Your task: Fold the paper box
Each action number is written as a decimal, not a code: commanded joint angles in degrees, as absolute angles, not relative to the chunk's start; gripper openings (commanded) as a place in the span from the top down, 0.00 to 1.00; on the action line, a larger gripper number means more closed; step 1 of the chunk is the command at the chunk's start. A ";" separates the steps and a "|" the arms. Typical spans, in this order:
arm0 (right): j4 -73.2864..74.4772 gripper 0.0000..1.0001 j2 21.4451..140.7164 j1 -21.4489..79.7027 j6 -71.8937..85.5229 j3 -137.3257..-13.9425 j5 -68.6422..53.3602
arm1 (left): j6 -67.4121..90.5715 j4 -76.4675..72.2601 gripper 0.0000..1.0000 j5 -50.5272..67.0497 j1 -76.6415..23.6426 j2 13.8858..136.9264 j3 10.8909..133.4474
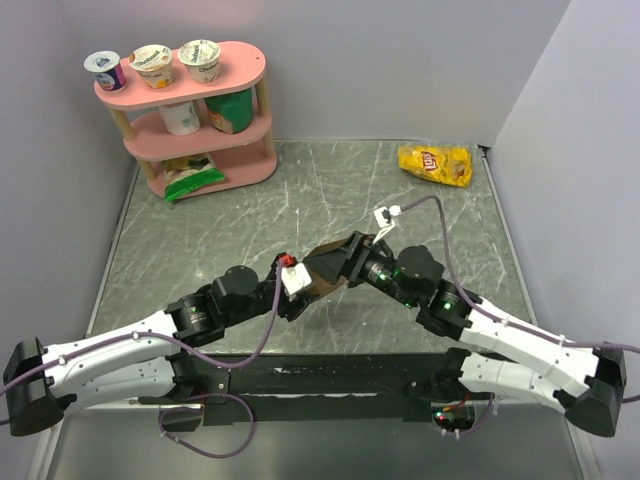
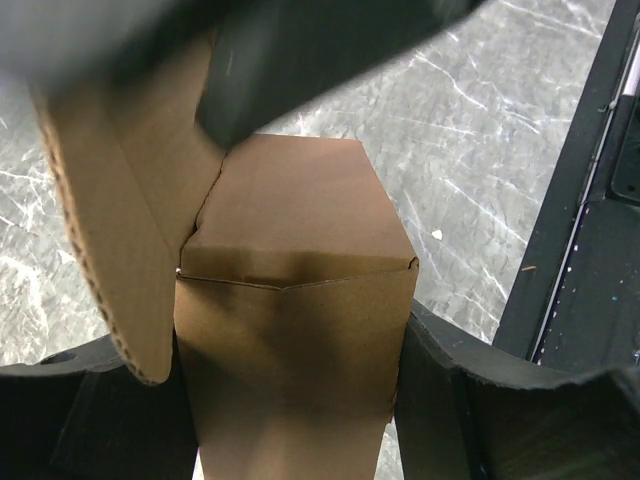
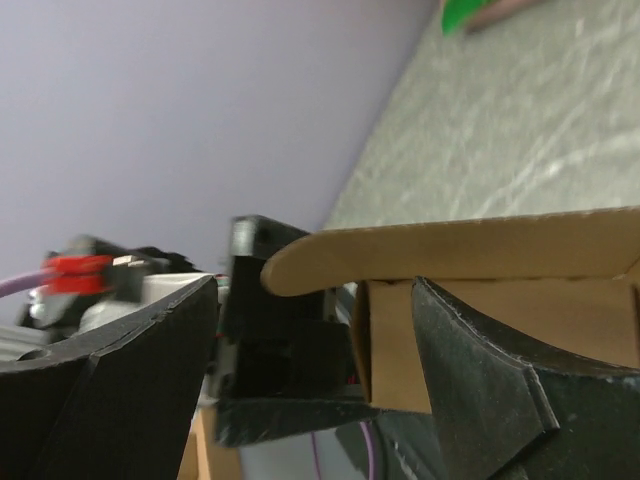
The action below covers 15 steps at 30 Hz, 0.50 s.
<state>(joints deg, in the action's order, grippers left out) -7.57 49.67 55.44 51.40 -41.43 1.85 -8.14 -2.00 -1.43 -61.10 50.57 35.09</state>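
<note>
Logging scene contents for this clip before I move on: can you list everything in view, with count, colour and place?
paper box: one, brown, table centre, between the two arms
chip bag: one, yellow, far right of the table
shelf: one, pink, three tiers, far left corner
yogurt cups: three, white with printed labels, top tier
cup: one, white, middle tier
tub: one, green, middle tier, beside the cup
snack bag: one, green, bottom tier
table: one, grey marbled
arms: two, white and black, near edge
left fingers: two, black, closed on the paper box
right fingers: two, black, apart, at the box's flap
</note>
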 commanded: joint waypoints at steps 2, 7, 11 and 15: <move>-13.80 0.16 52.73 55.90 55.63 -43.59 0.35 | -9.58 -2.72 0.48 -5.36 -63.02 51.68 38.06; -12.84 0.18 54.40 56.34 55.11 -44.73 -0.97 | -9.67 -1.85 0.48 -7.73 -64.16 52.99 38.76; -11.08 0.24 55.28 56.78 54.32 -45.70 -0.53 | -10.02 -1.23 0.48 -9.40 -64.77 54.22 39.20; -10.20 0.33 55.81 56.78 54.32 -45.27 -0.88 | -10.19 -0.97 0.48 -10.37 -65.13 54.32 39.29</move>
<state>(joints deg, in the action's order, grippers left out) -9.34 55.13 55.75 54.33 -42.44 0.34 -9.10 -1.02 -8.32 -64.34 53.56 37.04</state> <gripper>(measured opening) 0.708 0.654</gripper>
